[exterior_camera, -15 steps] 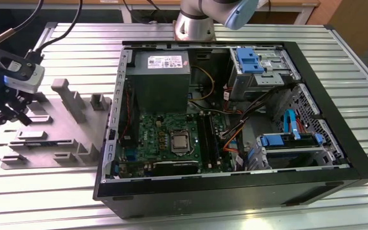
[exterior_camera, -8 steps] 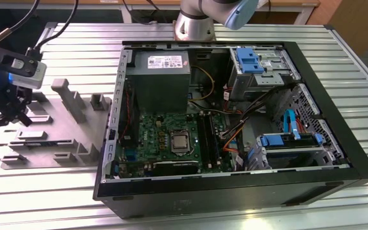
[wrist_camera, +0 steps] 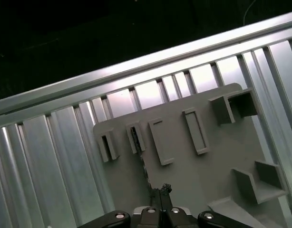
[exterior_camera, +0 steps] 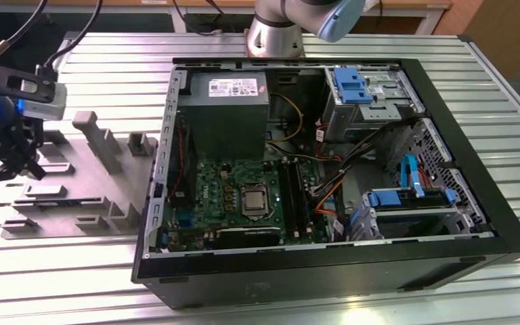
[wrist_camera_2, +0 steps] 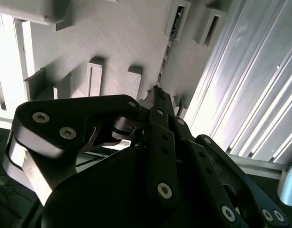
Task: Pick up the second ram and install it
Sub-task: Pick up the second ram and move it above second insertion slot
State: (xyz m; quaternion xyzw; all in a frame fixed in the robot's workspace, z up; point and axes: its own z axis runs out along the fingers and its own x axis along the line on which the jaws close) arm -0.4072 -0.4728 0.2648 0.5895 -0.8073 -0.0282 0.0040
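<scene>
The second ram (wrist_camera: 139,153) stands on edge in a slot of the grey holder plate (wrist_camera: 184,171), a thin dark strip. In the second wrist view the ram (wrist_camera_2: 168,45) shows a blue-green edge. In the exterior view the ram (exterior_camera: 52,201) lies low on the plate at the exterior view's left. My gripper (exterior_camera: 21,166) hangs above that plate, short of the ram's near end. Its fingertips (wrist_camera: 159,190) are pressed together with nothing between them, and the second wrist view shows the gripper (wrist_camera_2: 158,93) the same way.
The open computer case (exterior_camera: 477,135) lies on the ribbed metal table (exterior_camera: 61,271), with the green motherboard (exterior_camera: 219,183), its black slots (exterior_camera: 294,196) and the grey power-supply box (exterior_camera: 228,108). Raised holder blocks (exterior_camera: 97,135) stand on the plate. The arm's base (exterior_camera: 273,34) is behind the case.
</scene>
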